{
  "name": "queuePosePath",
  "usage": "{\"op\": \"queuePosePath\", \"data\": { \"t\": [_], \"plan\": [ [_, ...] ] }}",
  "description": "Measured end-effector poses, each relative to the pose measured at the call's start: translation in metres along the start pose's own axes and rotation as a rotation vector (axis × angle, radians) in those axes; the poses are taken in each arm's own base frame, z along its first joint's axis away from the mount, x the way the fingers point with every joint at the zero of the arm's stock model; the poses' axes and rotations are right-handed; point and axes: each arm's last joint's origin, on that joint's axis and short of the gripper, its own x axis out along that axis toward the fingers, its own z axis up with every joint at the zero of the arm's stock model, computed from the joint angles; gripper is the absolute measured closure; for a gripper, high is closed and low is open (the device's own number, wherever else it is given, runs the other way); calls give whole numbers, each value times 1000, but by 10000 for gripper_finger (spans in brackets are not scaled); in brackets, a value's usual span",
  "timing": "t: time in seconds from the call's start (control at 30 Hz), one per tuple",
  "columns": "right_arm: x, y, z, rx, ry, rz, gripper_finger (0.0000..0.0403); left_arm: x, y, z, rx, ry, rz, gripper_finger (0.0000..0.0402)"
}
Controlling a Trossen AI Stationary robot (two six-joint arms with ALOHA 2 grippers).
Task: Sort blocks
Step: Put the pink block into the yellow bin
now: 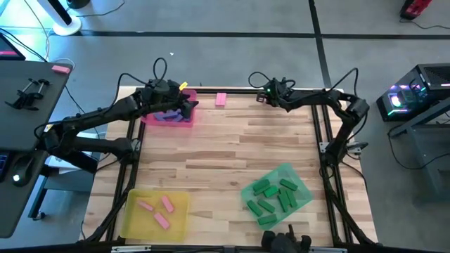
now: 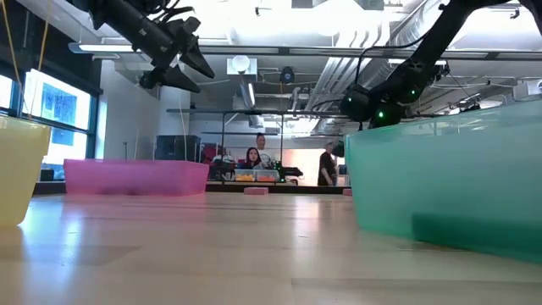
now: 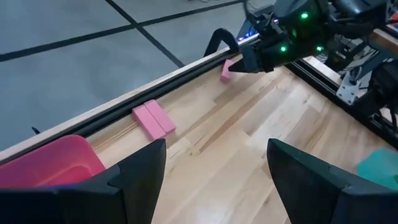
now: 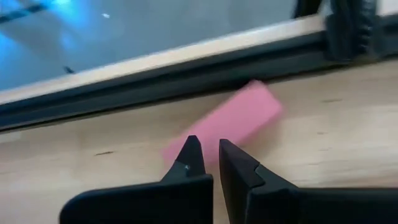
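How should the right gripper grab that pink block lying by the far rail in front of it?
Across the middle of the pink block, closing on its two long sides from above. It lies flat and skewed beside the rail, so turn the shut right gripper to match, opening first.

Wooden table: three trays, pink blocks.

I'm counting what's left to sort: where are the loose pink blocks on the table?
In the high view, a pair of pink blocks lies at the far edge, beside the pink tray. Another lies before the right hand.

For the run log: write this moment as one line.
left end effector: open, over pink tray | right end effector: shut, at pink block near far edge | held: nothing
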Motion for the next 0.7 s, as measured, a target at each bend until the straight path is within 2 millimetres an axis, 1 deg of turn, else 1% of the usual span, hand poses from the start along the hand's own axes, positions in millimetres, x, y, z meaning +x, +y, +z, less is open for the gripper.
{"op": "queuePosePath", "data": {
  "t": [0.07, 0.2, 0.3, 0.4, 0.53, 0.7],
  "plan": [
    [6, -5, -1, 2, 17, -38, 403, 0, 0, 0, 11, 0, 0, 135],
    [17, -8, -2, 23, 55, -27, 403, 0, 0, 0, 13, -2, 0, 135],
    [17, -7, -4, 4, 68, -18, 403, 0, 0, 0, 1, -2, 0, 135],
    [14, -2, -9, -75, 104, 22, 403, 0, 0, 0, -26, 0, 1, 135],
    [9, 8, -23, -203, 227, 148, 403, 0, 0, 0, -29, 1, 1, 135],
    [-7, 28, -54, -332, 358, 283, 403, 0, 0, 0, -20, 8, -20, 135]
  ]
}}
